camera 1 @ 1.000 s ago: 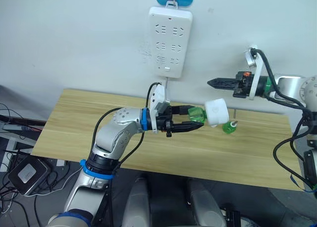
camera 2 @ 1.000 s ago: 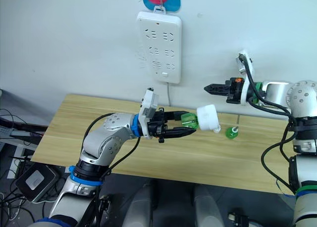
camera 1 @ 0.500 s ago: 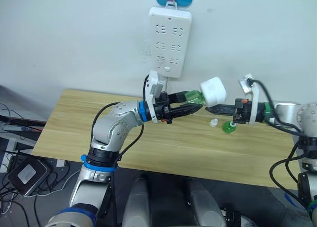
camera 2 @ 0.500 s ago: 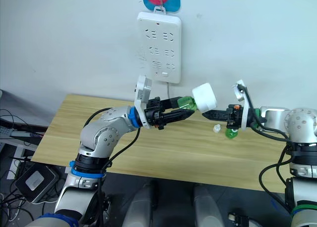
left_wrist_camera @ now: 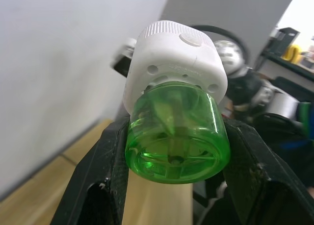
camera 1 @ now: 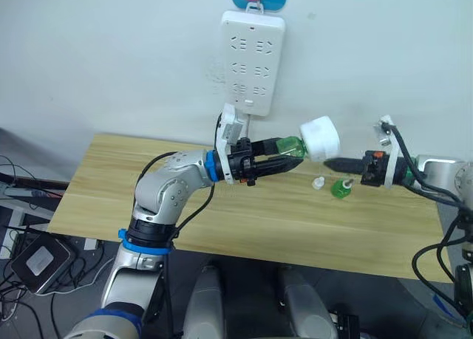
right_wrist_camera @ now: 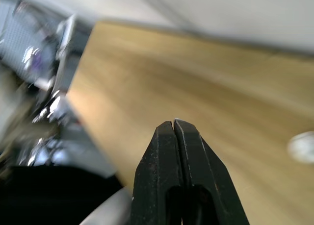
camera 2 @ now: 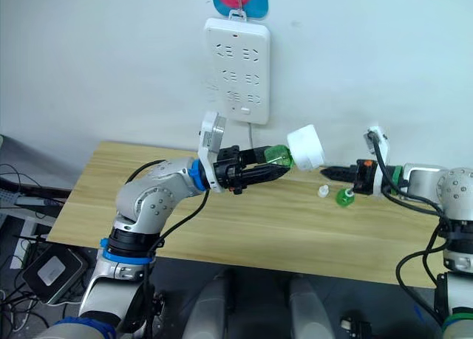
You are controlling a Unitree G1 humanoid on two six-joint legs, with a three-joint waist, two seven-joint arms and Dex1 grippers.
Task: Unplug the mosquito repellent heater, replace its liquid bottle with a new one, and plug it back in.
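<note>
My left gripper (camera 1: 290,151) is shut on a green liquid bottle (left_wrist_camera: 174,137), held sideways above the wooden table (camera 1: 148,184). The white mosquito repellent heater (camera 1: 319,137) sits on the bottle's far end, just below and right of the white power strip (camera 1: 253,62) on the wall. In the left wrist view the black fingers (left_wrist_camera: 105,186) clamp the bottle's sides and the heater (left_wrist_camera: 176,58) caps it. My right gripper (camera 1: 329,162) is shut on nothing, its tip pointing left just below the heater. A second green bottle (camera 1: 341,189) and a small white cap (camera 1: 318,182) lie on the table under it.
The power strip hangs from a hook, and its cable drops behind my left gripper. Cables and a dark box (camera 1: 33,258) lie on the floor to the left of the table. The table's left half is bare wood.
My left gripper lifted the bottle and heater up toward the power strip. My right gripper dropped from high on the right to just under the heater, then drew back slightly right.
</note>
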